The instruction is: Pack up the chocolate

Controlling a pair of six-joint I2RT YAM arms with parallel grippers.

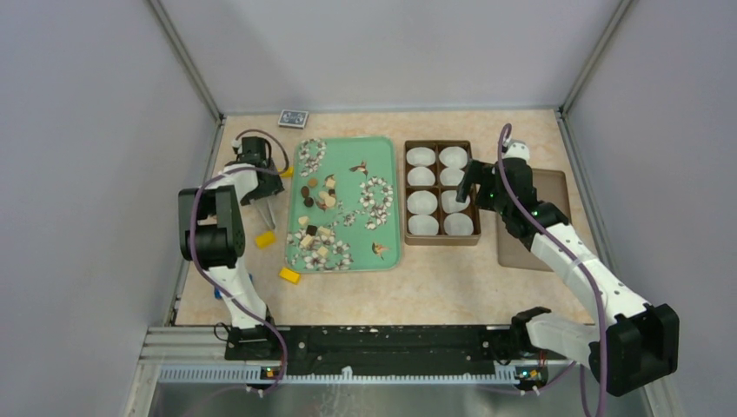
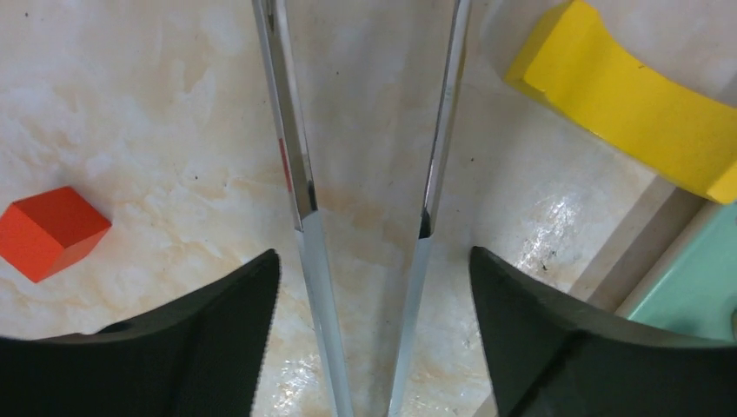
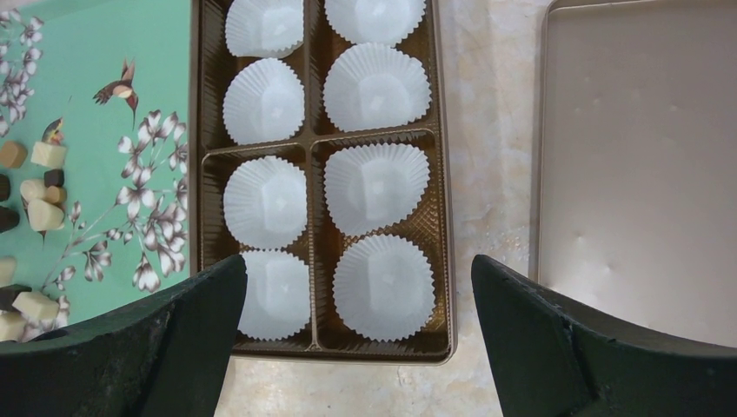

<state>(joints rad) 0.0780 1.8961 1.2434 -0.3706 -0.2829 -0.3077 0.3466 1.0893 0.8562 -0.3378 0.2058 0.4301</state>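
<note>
Apparent step: tool pickup, nothing packed | left gripper (image 2: pixel 374 261), jaws wide, straddled tweezers (image 2: pixel 300 174) at frame left | right gripper (image 3: pixel 358 261) gaped empty over box (image 3: pixel 313 139) | chocolate (image 1: pixel 317 195) lay on green tray (image 1: pixel 391 174), centre-left | next, likely: clamp tweezers squarely

Green flower-print tray (image 1: pixel 391 152), brown and cream chocolate (image 3: pixel 41 215), brown box (image 3: pixel 313 137), white cups (image 3: pixel 376 186), yellow block (image 2: pixel 639 100)

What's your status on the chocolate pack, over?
Left gripper open, straddling metal tongs. Right gripper open above brown box. Chocolate all on green tray, paper cups empty. Nothing between tray and box.
</note>
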